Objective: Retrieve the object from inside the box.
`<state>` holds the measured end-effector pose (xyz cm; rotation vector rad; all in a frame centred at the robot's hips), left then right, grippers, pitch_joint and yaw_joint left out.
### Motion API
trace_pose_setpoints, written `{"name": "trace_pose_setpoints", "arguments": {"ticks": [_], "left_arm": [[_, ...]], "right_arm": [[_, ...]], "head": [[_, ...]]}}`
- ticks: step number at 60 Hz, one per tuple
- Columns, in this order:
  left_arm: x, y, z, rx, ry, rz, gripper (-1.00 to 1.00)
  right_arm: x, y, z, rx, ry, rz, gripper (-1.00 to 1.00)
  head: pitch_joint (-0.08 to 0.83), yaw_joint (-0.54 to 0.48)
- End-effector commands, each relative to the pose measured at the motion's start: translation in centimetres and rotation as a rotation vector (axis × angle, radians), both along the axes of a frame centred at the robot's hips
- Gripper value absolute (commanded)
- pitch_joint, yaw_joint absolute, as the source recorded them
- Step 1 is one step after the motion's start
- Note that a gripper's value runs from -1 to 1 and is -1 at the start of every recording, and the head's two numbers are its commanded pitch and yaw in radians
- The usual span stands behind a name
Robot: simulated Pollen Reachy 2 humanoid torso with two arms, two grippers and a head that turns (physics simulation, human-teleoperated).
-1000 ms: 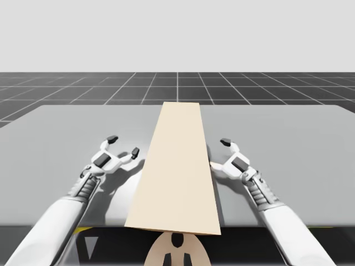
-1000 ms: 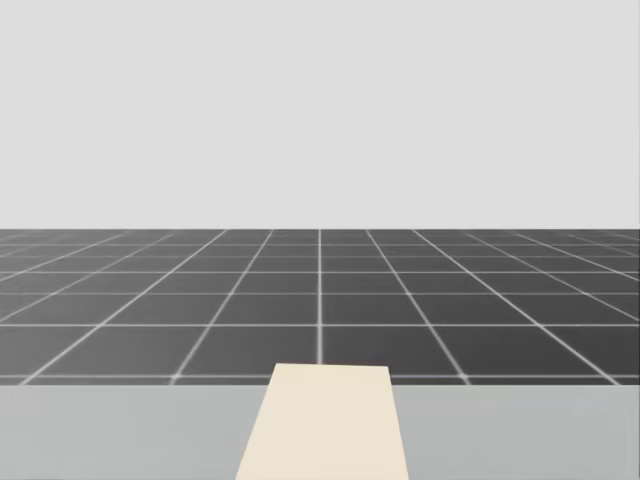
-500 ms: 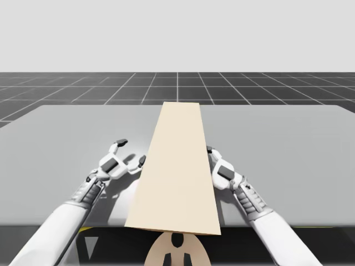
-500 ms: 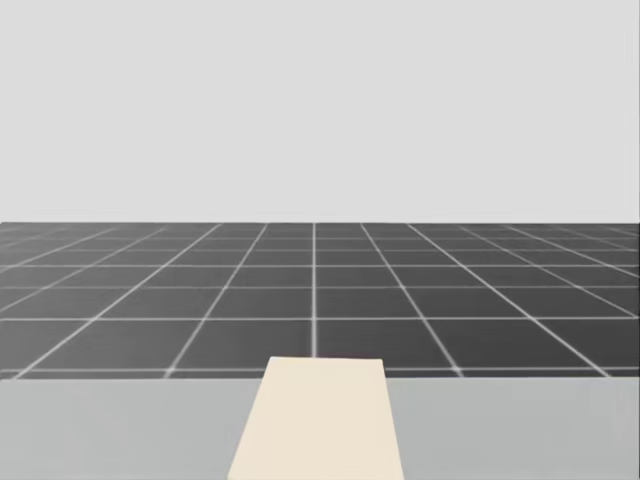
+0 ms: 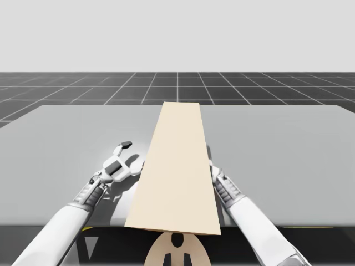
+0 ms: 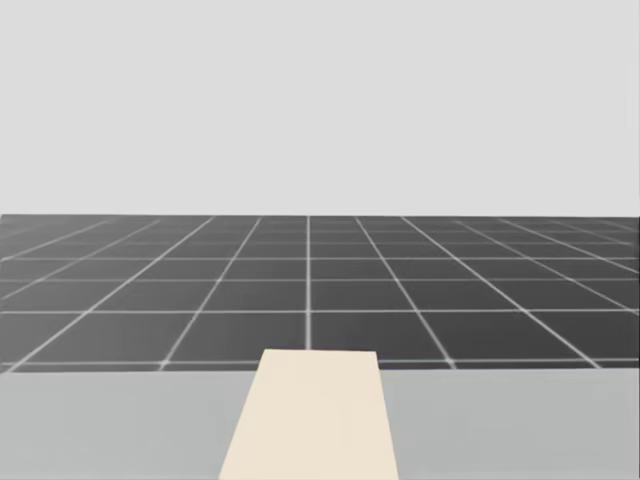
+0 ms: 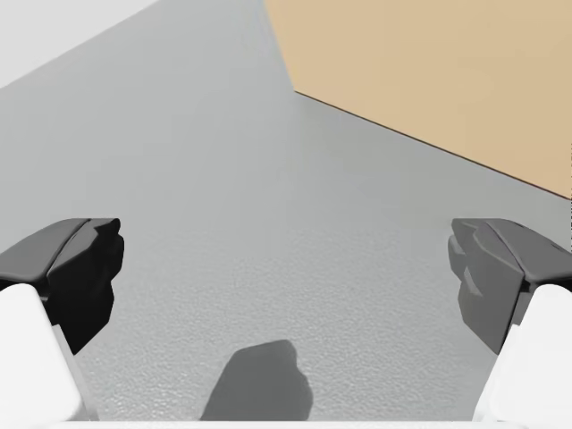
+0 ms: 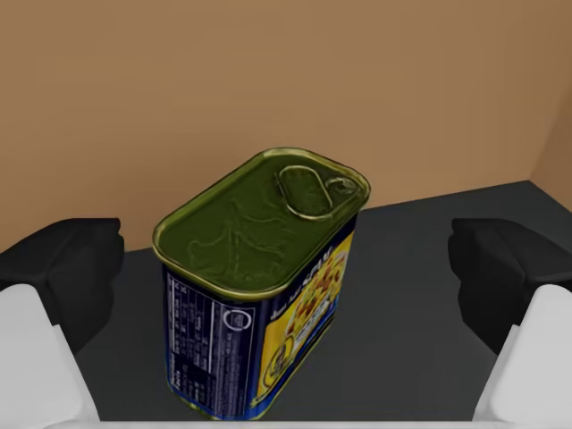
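Observation:
A long tan box [image 5: 176,166] lies down the middle of the grey table [image 5: 288,149], and its top [image 6: 310,420] is in the head view too. Inside it stands a rectangular can [image 8: 259,286] with a green-gold pull-tab lid and blue and yellow sides, on a dark floor before a tan wall. My right gripper [image 8: 286,268] is open, its fingers [image 8: 71,268] wide on either side of the can without touching it. My right arm [image 5: 244,213] enters the box from its right side. My left gripper [image 5: 133,156] is open over bare table [image 7: 223,206] beside the box's left wall [image 7: 429,71].
The table's front edge [image 5: 310,226] runs just under my arms. A dark gridded floor [image 5: 66,88] lies beyond the table's far edge. Bare tabletop stretches on both sides of the box.
My right gripper has moved left into the box's side and out of the high view. My left gripper has drawn closer to the box's left wall. My head has turned slightly.

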<state>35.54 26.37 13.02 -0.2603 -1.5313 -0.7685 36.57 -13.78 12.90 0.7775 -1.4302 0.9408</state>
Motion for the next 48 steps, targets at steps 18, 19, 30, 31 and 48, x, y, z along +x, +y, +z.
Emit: {"name": "trace_pose_setpoints", "arguments": {"ticks": [18, 19, 30, 31, 48], "left_arm": [[-0.3, -0.1, 0.2, 0.028, -0.024, -0.013, -1.0], [-0.4, -0.1, 0.2, 0.028, -0.025, -0.013, -1.0], [-0.4, -0.1, 0.2, 0.034, -0.032, -0.011, -1.0], [-0.4, -0.1, 0.2, 0.035, -0.032, -0.011, -1.0], [-0.4, -0.1, 0.1, 0.041, -0.036, -0.004, -1.0]], "right_arm": [[3.0, 5.9, -4.1, -0.105, 0.038, 0.053, -0.68], [3.0, 6.0, -4.2, -0.109, 0.035, 0.043, -0.54], [2.8, 5.9, -3.5, -0.099, 0.021, 0.017, 1.0], [2.7, 5.8, -3.4, -0.098, 0.02, 0.014, 1.0], [1.8, 2.9, -1.8, -0.079, -0.021, -0.056, 1.0]], "head": [[0.043, -0.02], [0.043, -0.02], [0.041, -0.02], [0.04, -0.02], [0.033, -0.02]]}}
